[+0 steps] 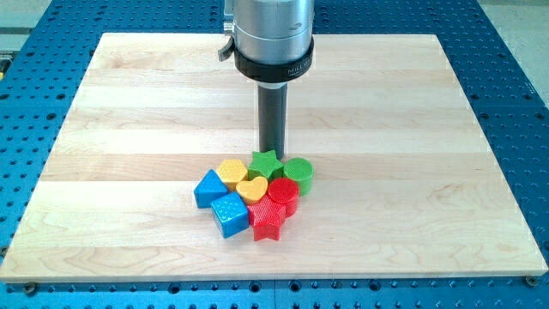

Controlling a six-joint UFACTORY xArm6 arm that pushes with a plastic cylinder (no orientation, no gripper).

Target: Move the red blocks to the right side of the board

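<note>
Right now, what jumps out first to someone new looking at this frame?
First, the tight cluster of coloured blocks low on the wooden board, just left of centre: red cylinder, red star, green star, green cylinder, yellow heart, yellow block, two blue blocks. Next, the dark rod dropping from the view's top, my tip at the green star's upper edge.

You see a pale wooden plank board (129, 172) lying on a blue perforated metal table (515, 77), evenly lit.
</note>
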